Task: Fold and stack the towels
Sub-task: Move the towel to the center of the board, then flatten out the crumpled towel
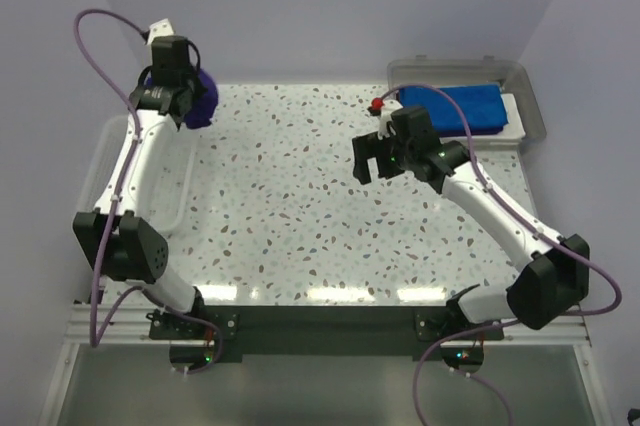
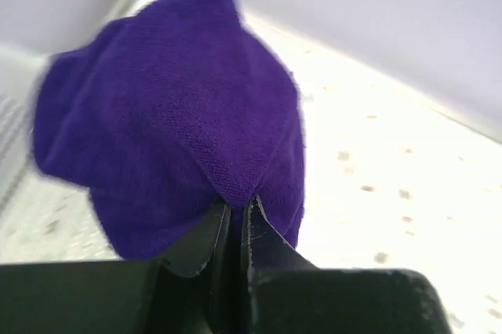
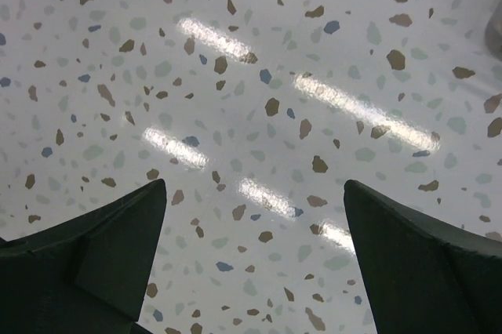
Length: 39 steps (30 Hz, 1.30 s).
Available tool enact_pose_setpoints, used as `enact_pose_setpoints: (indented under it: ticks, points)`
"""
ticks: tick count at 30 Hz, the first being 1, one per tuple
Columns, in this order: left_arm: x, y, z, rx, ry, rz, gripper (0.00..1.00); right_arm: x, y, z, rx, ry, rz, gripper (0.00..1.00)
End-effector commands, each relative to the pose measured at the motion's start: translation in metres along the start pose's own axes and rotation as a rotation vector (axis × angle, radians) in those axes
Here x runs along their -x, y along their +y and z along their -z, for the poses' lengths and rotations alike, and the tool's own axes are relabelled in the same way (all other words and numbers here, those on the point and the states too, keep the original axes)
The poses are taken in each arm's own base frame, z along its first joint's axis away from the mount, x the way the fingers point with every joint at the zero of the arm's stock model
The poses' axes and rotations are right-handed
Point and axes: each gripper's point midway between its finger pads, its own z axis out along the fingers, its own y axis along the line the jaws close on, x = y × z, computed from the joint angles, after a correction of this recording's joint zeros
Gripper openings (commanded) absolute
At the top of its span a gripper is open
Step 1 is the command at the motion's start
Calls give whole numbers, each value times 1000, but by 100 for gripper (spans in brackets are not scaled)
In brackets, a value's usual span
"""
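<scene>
Two towels. One purple towel, bunched, at the far-left corner, pinched tight in the left gripper. One blue towel, folded, in one clear bin at the far-right corner. Right gripper spread wide, empty, above the bench.

- I see the purple towel bunched up, pinched in my left pincer at the tabletop's far-left corner.
- The blue towel lies folded flat inside the far-right clear bin.
</scene>
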Motion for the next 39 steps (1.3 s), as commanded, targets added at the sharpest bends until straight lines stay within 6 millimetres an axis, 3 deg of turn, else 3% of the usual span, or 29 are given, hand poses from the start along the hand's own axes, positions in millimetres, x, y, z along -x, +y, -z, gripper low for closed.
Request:
enact_pose_setpoints:
  ticks: [1, 4, 6, 7, 8, 9, 10, 11, 12, 13, 14, 15, 16, 17, 19, 23, 26, 29, 34, 39]
  points:
    - [46, -62, 89, -227, -103, -14, 0, 38, 0, 35, -25, -127, 32, 99]
    - [48, -102, 139, -423, -117, -12, 0, 46, 0, 49, -27, -171, 33, 99]
    - [22, -123, 157, -537, -54, -22, 0, 47, 2, 53, -24, -186, 30, 99]
    - [21, -129, 175, -602, -68, 6, 0, 46, 4, 55, -9, -189, 29, 99]
    - [-15, -132, 168, -625, 9, -14, 2, 45, 5, 56, -3, -188, 29, 99]
    - [-37, -142, 177, -675, 48, -27, 5, 42, 6, 54, 4, -178, 24, 99]
    - [-46, -148, 188, -729, 48, -11, 10, 40, 7, 54, 11, -172, 21, 99]
    - [-98, -149, 183, -739, 147, -60, 23, 36, 10, 53, 33, -161, 23, 99]
    - [-114, -153, 188, -775, 166, -59, 31, 30, 10, 50, 37, -145, 17, 99]
    - [-160, -145, 178, -756, 248, -100, 44, 26, 11, 47, 40, -133, 12, 99]
    - [-185, -146, 185, -776, 293, -129, 49, 21, 12, 46, 53, -123, 11, 99]
    - [-201, -142, 188, -779, 317, -137, 53, 12, 11, 41, 53, -97, 8, 99]
    - [-229, -129, 184, -750, 369, -169, 62, 6, 11, 38, 57, -83, 7, 98]
    - [-241, -123, 186, -738, 375, -193, 66, 0, 11, 35, 61, -66, 1, 99]
    - [-258, -103, 184, -696, 388, -228, 79, -16, 11, 28, 72, -25, -3, 97]
    - [-271, -86, 189, -664, 385, -317, 81, -58, 10, 7, 86, 92, -19, 87]
    - [-287, -85, 189, -661, 403, -356, 81, -74, 4, -9, 57, 138, -47, 81]
    - [-296, -93, 184, -666, 417, -366, 80, -84, -1, -26, 30, 163, -85, 70]
    - [-300, -144, 196, -761, 395, -444, 80, -87, -21, -59, -77, 163, -120, 53]
    - [-342, -170, 208, -750, 401, -594, 80, -86, -27, -83, -104, 170, -137, 50]
